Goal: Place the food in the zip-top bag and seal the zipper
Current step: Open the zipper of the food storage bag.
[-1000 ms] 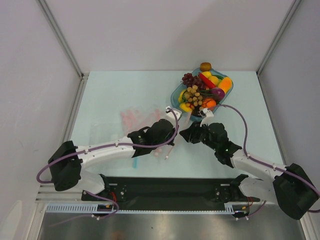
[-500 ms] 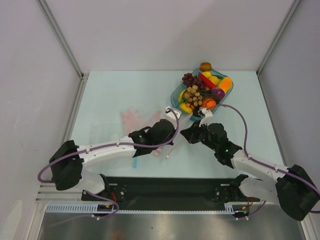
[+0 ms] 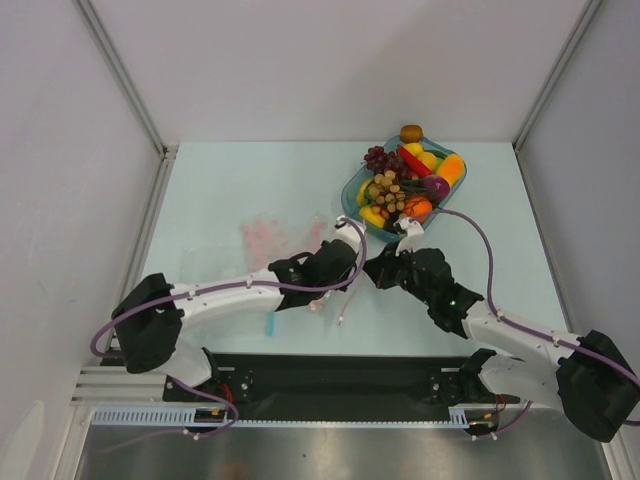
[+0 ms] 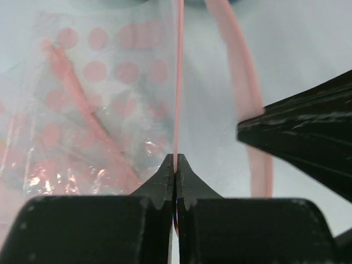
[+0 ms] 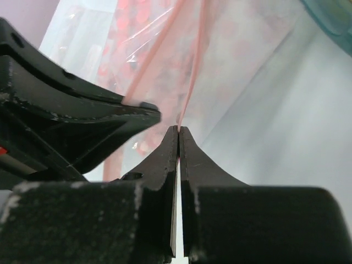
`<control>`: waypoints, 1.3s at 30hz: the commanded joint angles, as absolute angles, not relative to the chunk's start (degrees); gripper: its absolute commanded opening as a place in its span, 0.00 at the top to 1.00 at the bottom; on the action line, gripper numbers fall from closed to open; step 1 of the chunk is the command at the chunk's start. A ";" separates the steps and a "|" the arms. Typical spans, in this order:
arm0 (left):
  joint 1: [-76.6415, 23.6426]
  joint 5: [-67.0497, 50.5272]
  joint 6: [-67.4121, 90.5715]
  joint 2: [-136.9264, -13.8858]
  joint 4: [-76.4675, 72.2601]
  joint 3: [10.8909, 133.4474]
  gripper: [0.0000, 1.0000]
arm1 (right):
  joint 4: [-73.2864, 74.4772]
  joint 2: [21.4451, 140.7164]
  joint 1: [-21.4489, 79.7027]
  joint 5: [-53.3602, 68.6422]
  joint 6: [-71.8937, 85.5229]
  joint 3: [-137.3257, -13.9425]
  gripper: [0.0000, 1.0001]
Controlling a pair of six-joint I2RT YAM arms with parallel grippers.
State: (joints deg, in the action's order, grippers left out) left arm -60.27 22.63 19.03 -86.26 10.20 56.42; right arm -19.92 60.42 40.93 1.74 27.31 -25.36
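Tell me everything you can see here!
clear crinkly zip-top bag with pink dots: one, see-through, left of middle
thin pale-pink zipper strip: one, pink, along the bag's mouth
translucent teal-blue tray: one, teal, far right
glossy toy fruits and vegetables: a pile, mixed colours, in the tray
small brown round toy: one, brown, behind the tray
short light-blue strip: one, blue, near edge
left gripper: one, black, shut on the zipper strip
right gripper: one, black, shut on it too
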 commanded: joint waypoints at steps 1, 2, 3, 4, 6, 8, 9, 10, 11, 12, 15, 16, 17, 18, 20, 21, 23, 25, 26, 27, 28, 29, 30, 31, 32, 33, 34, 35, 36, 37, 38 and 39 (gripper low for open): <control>-60.38 30.66 19.25 -83.50 13.35 59.06 1.00 | -18.12 60.47 41.13 -4.82 26.98 -28.74 1.00; -60.47 32.15 19.25 -82.45 14.14 59.15 1.00 | -15.58 60.99 41.13 -8.66 27.33 -29.52 1.00; -60.47 35.30 19.25 -81.83 15.89 59.41 0.99 | -14.08 61.34 41.05 -10.88 27.86 -30.05 1.00; -60.47 36.72 19.25 -81.13 16.78 59.50 1.00 | -12.15 61.70 40.87 -13.42 29.08 -30.58 1.00; -60.38 39.45 19.60 -79.46 18.45 59.68 1.00 | -7.92 62.40 40.08 -18.53 30.67 -31.81 1.00; -60.38 42.18 19.86 -78.58 20.12 59.76 1.00 | -6.77 62.40 38.33 -19.33 32.25 -31.56 1.00; -60.38 42.88 20.21 -77.97 21.17 59.85 1.00 | -6.68 62.23 37.71 -19.16 32.60 -31.29 0.99; -60.29 43.93 20.39 -77.96 21.70 59.94 1.00 | -6.85 62.23 36.66 -18.64 32.78 -31.12 0.97; -60.29 44.64 20.56 -77.87 22.23 60.29 1.00 | -7.38 62.14 36.30 -17.07 32.61 -30.85 0.89; -60.29 45.87 20.83 -78.05 24.06 61.25 1.00 | -7.73 62.05 36.04 -16.53 32.52 -30.59 0.81; -60.38 50.44 21.27 -78.40 28.37 63.36 1.00 | -9.49 61.96 35.68 -15.12 31.82 -29.97 0.65; -60.38 51.32 21.44 -78.83 29.69 63.98 1.00 | -9.84 62.31 35.68 -14.60 31.56 -29.97 0.62; -60.38 52.81 21.79 -79.10 30.84 64.51 1.00 | -10.10 62.40 35.60 -13.98 30.94 -30.06 0.56; -60.47 53.52 22.14 -79.45 33.89 66.16 1.00 | -10.46 62.58 35.60 -13.37 30.59 -30.15 0.51; -60.99 57.45 23.90 -80.85 37.43 67.93 1.00 | -12.12 62.75 35.51 -10.31 29.54 -30.06 0.35; -61.17 58.70 24.34 -81.38 38.49 69.24 1.00 | -13.09 62.75 35.51 -8.28 27.62 -30.06 0.29; -61.17 60.02 25.40 -83.31 41.22 70.74 1.00 | -14.85 62.14 36.12 -3.26 25.93 -30.06 0.20; -61.08 58.46 23.83 -85.33 41.48 73.64 1.00 | -13.98 60.65 36.56 -4.91 24.79 -30.15 0.17; -61.08 57.66 24.17 -87.95 43.05 75.31 1.00 | -13.89 59.51 36.56 -5.18 24.87 -29.62 0.17; -61.08 57.48 25.04 -89.63 45.07 78.89 1.00 | -13.89 56.98 35.87 -5.45 24.79 -29.10 0.16; -61.08 57.31 26.44 -91.04 47.26 80.06 1.00 | -14.23 55.39 35.51 -5.36 24.87 -28.31 0.16; -61.17 57.13 26.45 -93.40 46.85 80.68 1.00 | -14.50 53.98 35.07 -5.36 24.79 -26.82 0.16; -61.08 57.39 26.11 -94.21 46.24 80.42 1.00 | -14.94 51.18 34.55 -5.27 24.87 -25.94 0.16; -61.17 57.65 26.02 -94.91 45.10 79.72 1.00 | -15.29 50.11 34.45 -5.71 24.79 -25.32 0.15; -61.17 57.66 25.49 -95.53 42.39 79.02 0.99 | -14.77 49.05 34.45 -6.50 24.61 -24.96 0.15; -61.08 57.05 24.88 -96.23 40.62 77.62 1.00 | -13.98 47.30 34.54 -7.55 24.61 -25.13 0.15; -61.00 56.08 23.74 -96.50 39.56 77.09 1.00 | -12.23 46.42 34.45 -9.47 24.78 -25.31 0.15; -60.65 55.90 23.30 -96.59 38.59 76.73 1.00 | -11.69 45.45 34.28 -10.45 25.05 -25.31 0.15; -60.47 55.72 22.94 -96.68 36.84 76.12 1.00 | -11.34 44.57 34.28 -11.42 25.05 -24.79 0.15; -59.77 54.68 22.07 -96.51 36.13 75.85 1.00 | -10.64 42.73 33.93 -13.77 25.48 -24.44 0.15; -59.42 54.06 21.97 -96.33 35.51 75.59 1.00 | -10.20 42.19 33.40 -15.36 27.14 -24.17 0.15; -59.15 53.36 21.80 -95.98 34.38 74.89 1.00 | -9.50 42.01 32.79 -17.29 28.64 -24.34 0.16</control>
